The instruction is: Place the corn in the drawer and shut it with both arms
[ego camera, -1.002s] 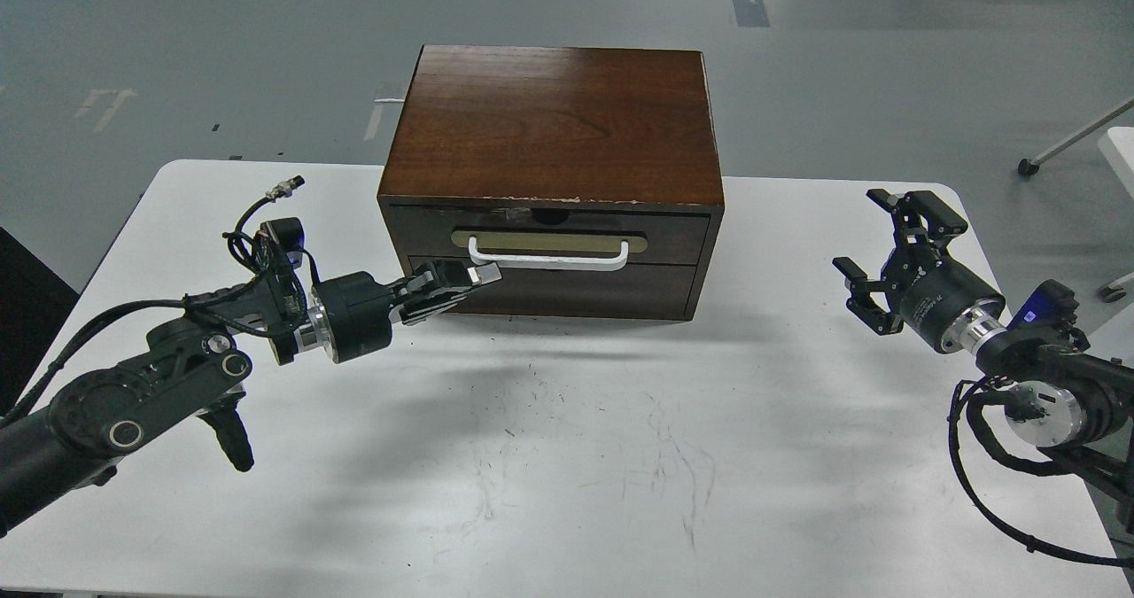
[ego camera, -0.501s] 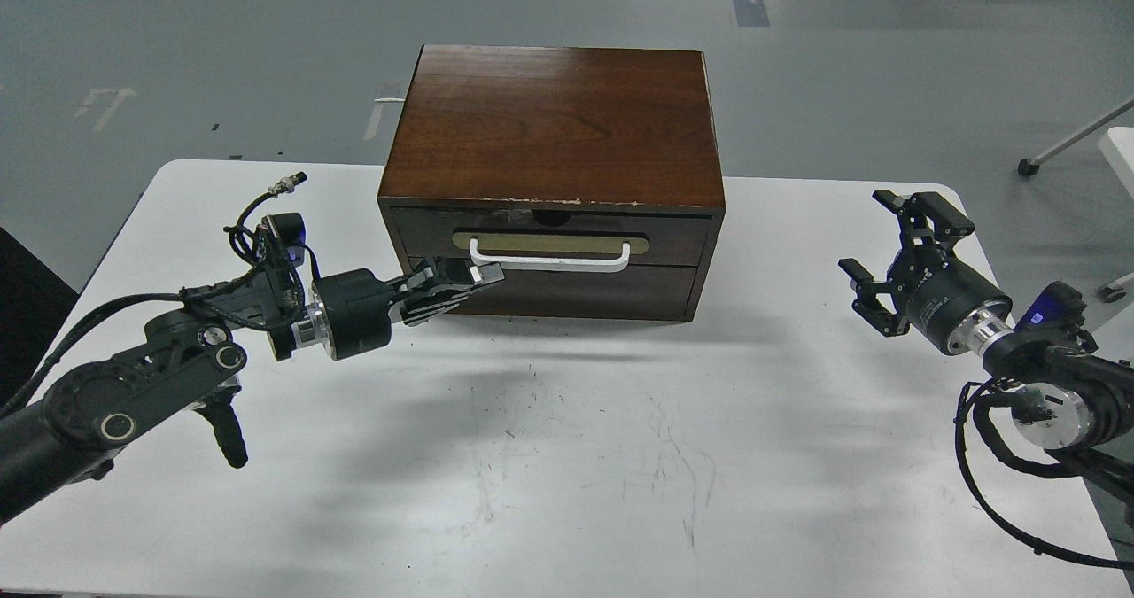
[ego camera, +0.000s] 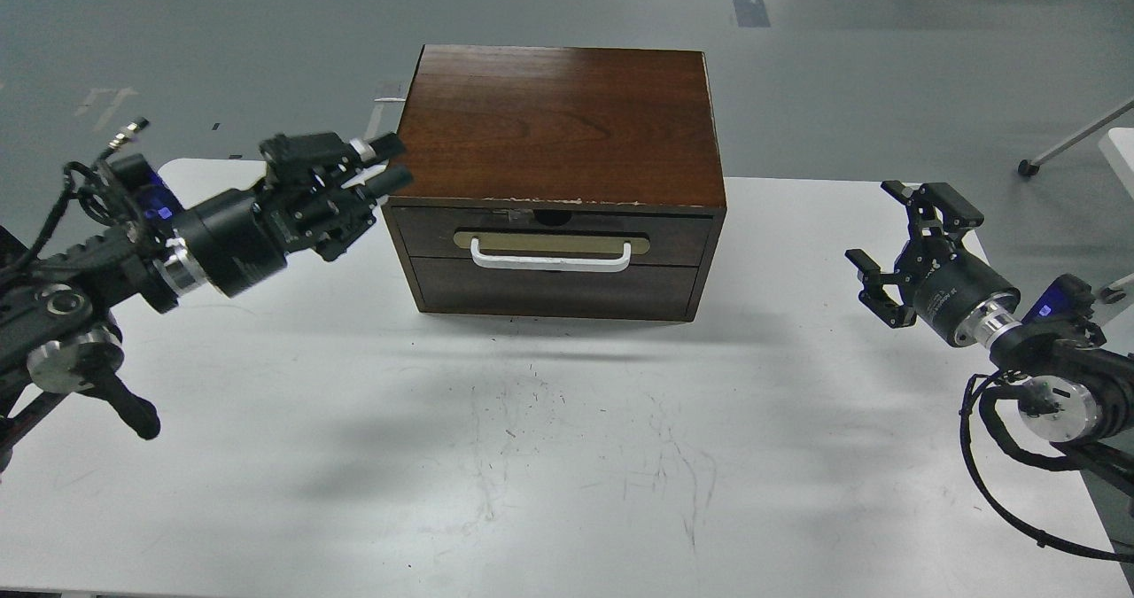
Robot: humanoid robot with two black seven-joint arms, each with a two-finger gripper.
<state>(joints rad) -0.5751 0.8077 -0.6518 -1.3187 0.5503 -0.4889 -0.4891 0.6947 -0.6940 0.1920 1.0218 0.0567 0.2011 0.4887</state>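
A: Drawer status?
B: Drawer (ego camera: 551, 236) flush in the cabinet (ego camera: 556, 128), frame centre; white handle (ego camera: 551, 257) untouched. No corn visible.
A: Left gripper?
B: Left gripper (ego camera: 383, 162) at upper left, beside the cabinet's top left corner, fingertips (ego camera: 387, 147) slightly parted, holding nothing.
A: Right?
B: Right gripper (ego camera: 905, 236) at right edge, above the white table (ego camera: 567, 421), well apart from the cabinet, fingers spread wide, empty.

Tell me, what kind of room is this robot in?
Probably a robot lab or workshop. A small wooden cabinet sits alone on a scratched white table, the floor is bare grey with tape marks, and wheeled furniture legs stand off to the right.
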